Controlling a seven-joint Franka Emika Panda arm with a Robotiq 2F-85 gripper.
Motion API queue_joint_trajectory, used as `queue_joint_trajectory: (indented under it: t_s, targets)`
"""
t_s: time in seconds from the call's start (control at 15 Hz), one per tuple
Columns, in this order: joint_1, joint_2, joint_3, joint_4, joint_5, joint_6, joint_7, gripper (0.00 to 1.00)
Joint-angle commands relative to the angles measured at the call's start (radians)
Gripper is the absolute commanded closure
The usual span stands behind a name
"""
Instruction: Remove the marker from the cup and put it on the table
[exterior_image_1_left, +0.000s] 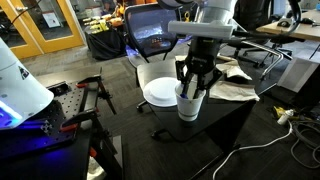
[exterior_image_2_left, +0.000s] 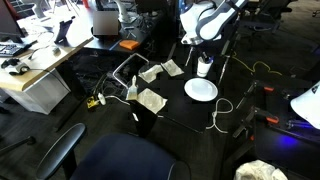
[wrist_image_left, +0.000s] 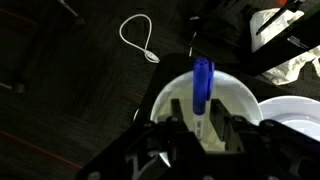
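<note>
While the arm hangs tilted above the cup (exterior_image_1_left: 190, 104), its dark fingers (wrist_image_left: 180, 120) reach down to the cup's mouth and stand part open, with a gap to either side of the marker (wrist_image_left: 203, 82) and not holding it. In the wrist view the marker is a blue stick running from between the fingers out across the cup's white inside, its far end showing against the far rim. Whether that end is still below the rim cannot be told, and the marker is too small to make out in either exterior view. The cup stands upright on the black worktop (exterior_image_1_left: 215, 125), close to one of its edges. Just beside the cup lies a flat white plate (exterior_image_1_left: 160, 93), round and bare. Crumpled pale sheets (exterior_image_1_left: 236, 86) lie on the worktop on the opposite side of the cup from the plate in an exterior view. Farther from the cup, a thin white cord (exterior_image_2_left: 222, 108) trails past the plate toward the worktop's edge, and another loop of white cord (wrist_image_left: 140, 42) lies on the dark floor beyond the cup in the wrist view.
</note>
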Motion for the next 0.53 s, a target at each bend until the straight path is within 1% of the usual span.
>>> queue_joint_trajectory:
  t_s: [0.0,0.13,0.2,0.27,0.4,0.47]
  targets:
    - [-0.004,0.018,-0.005,0.034,-0.007,-0.040,-0.013,0.60]
    - [-0.002,0.021,-0.008,0.036,-0.009,-0.046,-0.011,0.62]
    - [-0.002,0.023,-0.009,0.037,-0.010,-0.049,-0.011,0.86]
    - [-0.001,0.024,-0.011,0.039,-0.011,-0.052,-0.009,0.87]
    - [0.000,0.024,-0.012,0.039,-0.012,-0.055,-0.007,0.98]
    - [0.001,0.024,-0.012,0.039,-0.012,-0.056,-0.005,1.00]
